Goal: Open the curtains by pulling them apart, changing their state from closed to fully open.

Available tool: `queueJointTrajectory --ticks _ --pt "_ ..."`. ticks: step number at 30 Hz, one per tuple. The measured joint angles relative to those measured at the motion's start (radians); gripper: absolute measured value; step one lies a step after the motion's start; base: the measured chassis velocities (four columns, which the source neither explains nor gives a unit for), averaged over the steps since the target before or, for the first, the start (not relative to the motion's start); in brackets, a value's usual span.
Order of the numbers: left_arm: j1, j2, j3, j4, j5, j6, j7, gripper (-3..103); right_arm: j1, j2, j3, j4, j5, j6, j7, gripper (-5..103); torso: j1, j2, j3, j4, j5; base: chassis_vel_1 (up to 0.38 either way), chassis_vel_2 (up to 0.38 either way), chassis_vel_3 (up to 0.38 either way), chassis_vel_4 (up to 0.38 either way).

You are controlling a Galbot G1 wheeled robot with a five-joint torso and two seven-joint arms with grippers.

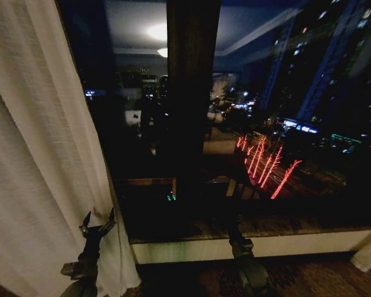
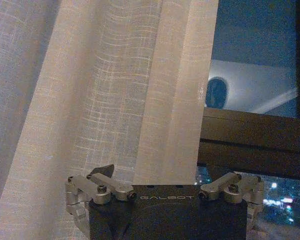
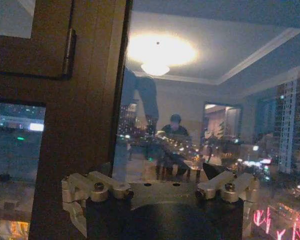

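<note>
Curtains point(image 1: 37, 161) of sheer off-white cloth hang gathered at the robot's left side, leaving the dark window glass point(image 1: 284, 111) uncovered across the rest of the head view; a small bit of the same cloth shows low at the far right point(image 1: 370, 255). The left gripper point(image 1: 98, 224) points up at the inner edge of the left panel, its jaws spread, with the cloth just beside and behind them. From the head view you cannot tell whether the cloth sits between the jaws.

The left wrist view settles more: a folded edge of the curtains point(image 2: 167, 100) drops straight down into the middle of the left gripper point(image 2: 165, 192), between the two spread finger linkages, which are not closed on it. Beyond that edge lies the brown window frame point(image 2: 250, 142).

The right gripper point(image 1: 236, 230) is raised before the window sill point(image 1: 260, 244), hard to read against the dark. Its own wrist view shows the right gripper point(image 3: 162, 192) with jaws spread and nothing between them, facing the glass beside the wide wooden post point(image 3: 85, 110). A ceiling lamp point(image 3: 157, 52) is mirrored in the glass above the jaws.
</note>
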Motion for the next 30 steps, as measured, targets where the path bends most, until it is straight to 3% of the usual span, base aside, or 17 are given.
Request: queueJointTrajectory --ticks 30 --pt "0.000 0.000 0.000 0.000 0.000 0.000 0.000 100 0.000 0.000 0.000 0.000 0.000 0.000 0.000 100 0.000 0.000 0.000 0.0000 0.0001 0.000 0.000 0.000 0.000"
